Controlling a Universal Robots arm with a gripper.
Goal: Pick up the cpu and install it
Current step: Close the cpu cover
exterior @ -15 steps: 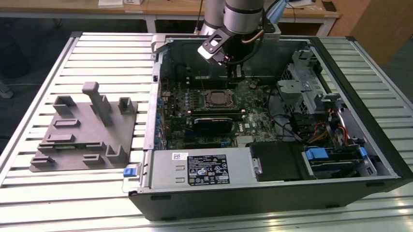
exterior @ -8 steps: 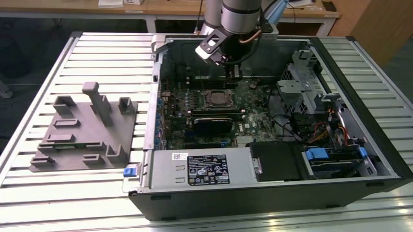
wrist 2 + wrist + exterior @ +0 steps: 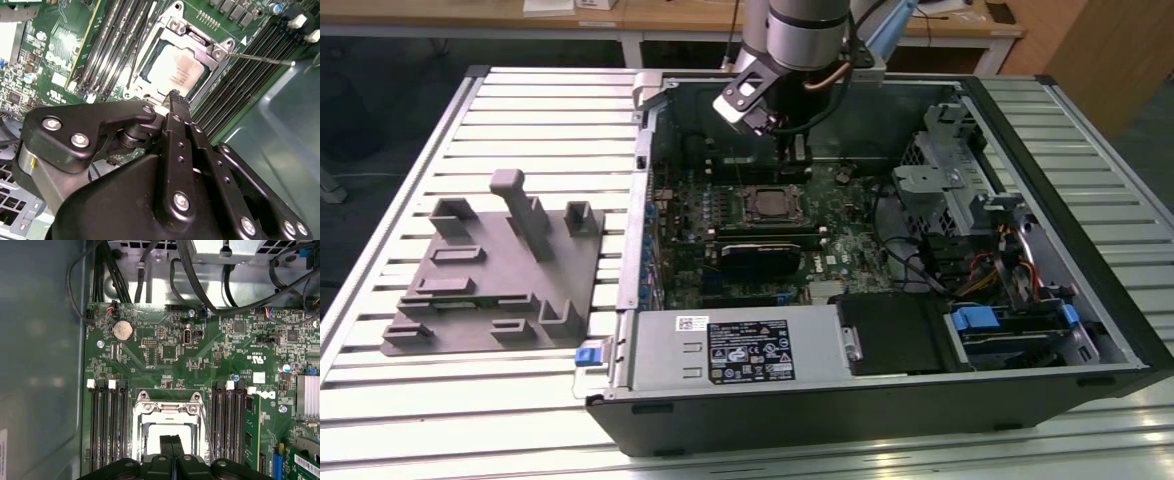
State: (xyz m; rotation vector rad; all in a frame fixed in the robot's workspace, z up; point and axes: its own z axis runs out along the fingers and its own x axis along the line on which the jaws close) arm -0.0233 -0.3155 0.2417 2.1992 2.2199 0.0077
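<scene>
Closed tool (image 3: 171, 438) above socketed cpu (image 3: 190, 438)

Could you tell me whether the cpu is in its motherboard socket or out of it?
In. In the second wrist view the cpu lies flat within the socket frame, and the shut gripper holds nothing.

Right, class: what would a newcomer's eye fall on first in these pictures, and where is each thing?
The open computer case lies on the slatted table, with the robot arm reaching down into it. In the second wrist view the silver cpu sits in its socket on the green board, the shut gripper close beside it. A grey moulded tray lies to the exterior view's left of the case.
</scene>
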